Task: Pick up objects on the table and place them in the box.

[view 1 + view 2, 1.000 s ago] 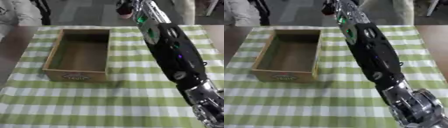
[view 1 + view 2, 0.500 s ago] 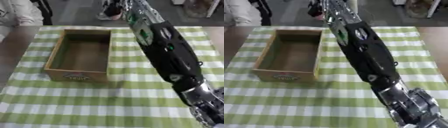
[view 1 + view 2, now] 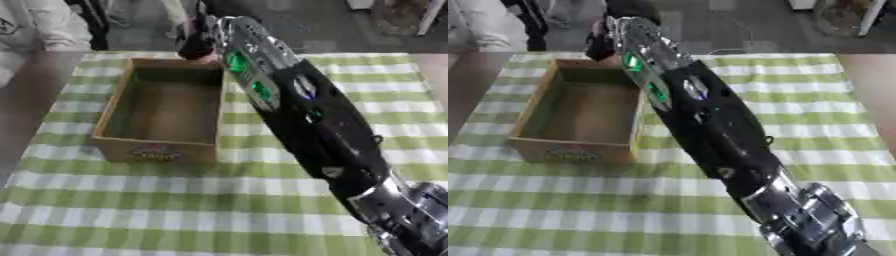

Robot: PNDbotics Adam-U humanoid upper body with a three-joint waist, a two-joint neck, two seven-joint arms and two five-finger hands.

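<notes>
the box (image 3: 162,112), an open wooden crate with a printed label on its near wall, sits left of centre on the green-and-white checked cloth (image 3: 175,200) that covers the surface, and its floor looks bare. no loose object for it can be made out anywhere on the cloth. just past the box's far right corner, the right hand (image 3: 197,42) shows only as a dark blurred mass at the end of the arm, above the far edge of the surface; whether its fingers are released, clenched or grasping something cannot be told from either eye. the right arm (image 3: 702,120), black with green lights along it, runs from the lower right corner up across the middle of both views, passing higher than the box's right wall and hiding a broad strip of cloth behind it. the left hand is out of sight.

the likeliest trouble from here is the arm itself: it hangs well above the walls now, but if lowered, a sweep to the left could nudge the light crate, skew it on the cloth or drag the cloth into folds. if the hand does have something in it, letting go where it hangs now would seem to drop that on or beyond the far rim rather than inside.
</notes>
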